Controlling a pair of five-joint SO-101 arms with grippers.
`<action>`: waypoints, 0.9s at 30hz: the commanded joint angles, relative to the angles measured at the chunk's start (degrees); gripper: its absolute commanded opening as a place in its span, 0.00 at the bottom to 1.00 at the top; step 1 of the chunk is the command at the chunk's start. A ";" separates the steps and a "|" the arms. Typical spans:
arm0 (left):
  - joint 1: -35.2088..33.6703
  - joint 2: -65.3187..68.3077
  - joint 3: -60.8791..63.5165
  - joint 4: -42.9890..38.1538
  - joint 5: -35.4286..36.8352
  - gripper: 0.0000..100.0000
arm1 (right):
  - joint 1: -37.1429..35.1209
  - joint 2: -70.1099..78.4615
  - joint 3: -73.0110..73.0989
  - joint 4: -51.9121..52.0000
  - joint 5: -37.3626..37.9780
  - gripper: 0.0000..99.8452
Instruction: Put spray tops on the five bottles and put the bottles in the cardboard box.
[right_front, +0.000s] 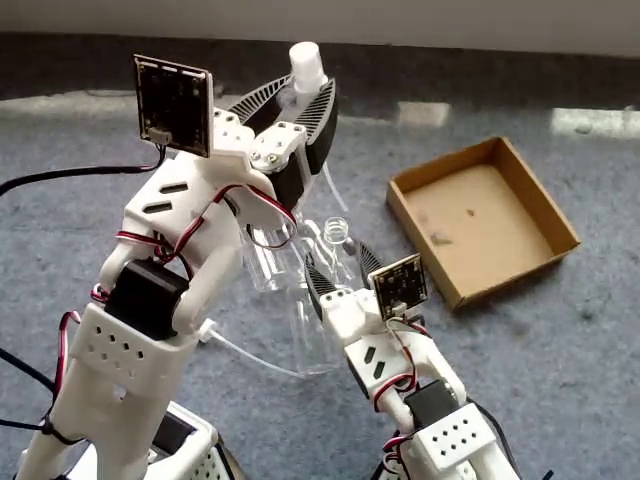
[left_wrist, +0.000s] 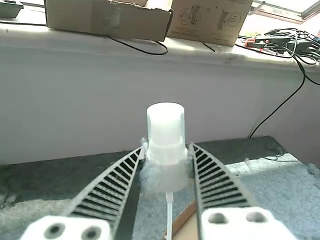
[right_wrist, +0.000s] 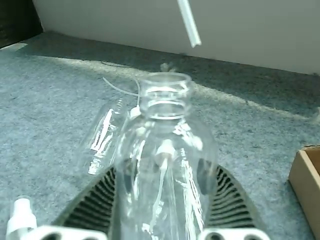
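My left gripper (right_front: 298, 92) (left_wrist: 166, 150) is shut on a white spray top (right_front: 305, 68) (left_wrist: 165, 142), held high with its thin tube (left_wrist: 169, 210) (right_wrist: 189, 22) hanging down. Below it my right gripper (right_front: 340, 262) (right_wrist: 162, 185) is shut on a clear bottle (right_front: 335, 245) (right_wrist: 162, 150), upright with its neck (right_wrist: 165, 92) open. The tube's end hangs a little above and beyond that neck. The cardboard box (right_front: 545, 205) lies open on the carpet to the right with nothing in it.
More clear bottles (right_front: 315, 340) (right_wrist: 105, 135) lie on the grey carpet beside the held one. A loose spray top (right_front: 208, 330) (right_wrist: 20, 217) with a long tube lies near the left arm. The box's corner (right_wrist: 307, 180) shows in the right wrist view.
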 joint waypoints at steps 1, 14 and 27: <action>0.92 -1.45 -0.84 2.37 -0.53 0.03 | -0.40 -0.84 5.49 -1.19 -0.62 0.09; 1.01 -1.45 0.48 7.03 -0.53 0.03 | -0.40 -0.84 5.49 -1.19 -0.62 0.09; 8.66 -1.54 14.55 8.35 -0.53 0.03 | -0.31 -0.84 5.49 -1.10 -0.62 0.09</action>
